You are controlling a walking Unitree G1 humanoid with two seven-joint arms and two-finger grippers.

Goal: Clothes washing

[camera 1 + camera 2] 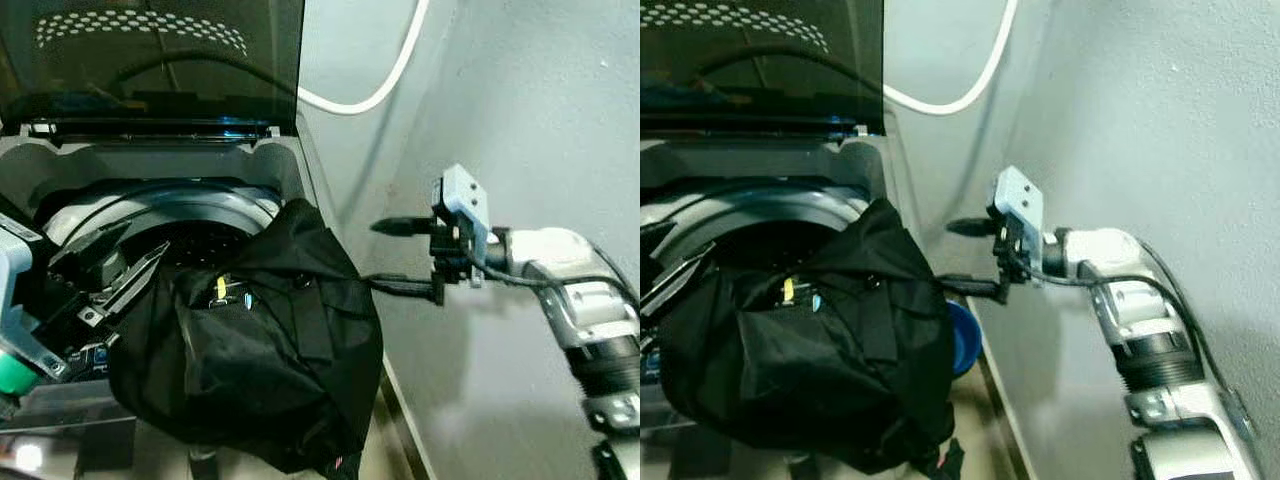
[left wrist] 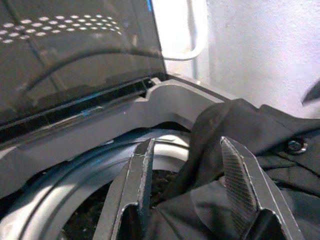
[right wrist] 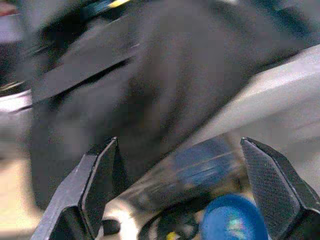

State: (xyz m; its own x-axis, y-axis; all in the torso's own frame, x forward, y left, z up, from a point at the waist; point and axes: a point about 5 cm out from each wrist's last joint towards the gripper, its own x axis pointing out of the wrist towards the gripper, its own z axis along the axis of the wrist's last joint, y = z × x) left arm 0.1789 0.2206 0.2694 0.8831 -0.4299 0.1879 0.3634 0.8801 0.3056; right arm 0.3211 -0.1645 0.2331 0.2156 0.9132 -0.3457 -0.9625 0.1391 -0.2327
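Clothing is seen in the left eye view as a black garment (image 1: 260,370) draped over the front right rim of an open top-loading washing machine (image 1: 170,170), part of it over the drum opening and part hanging down the outside. The tinted lid (image 1: 150,60) is raised upright behind the drum, and a white hose (image 1: 385,85) is looped on the grey wall (image 1: 540,120). The left gripper (image 1: 125,275) is held over the drum at the garment's left edge. The right gripper (image 1: 385,255) is held just beside the garment's right side, fingers spread apart and holding nothing.

In the right eye view, a blue round object (image 1: 962,338) is partly seen behind the hanging cloth, near the wall.

In the left wrist view, the fingers (image 2: 240,185) are parted, with black cloth lying between and beneath them; a grip cannot be confirmed.

In the right wrist view, blurred, the fingers (image 3: 97,180) are wide apart, the garment beyond them.
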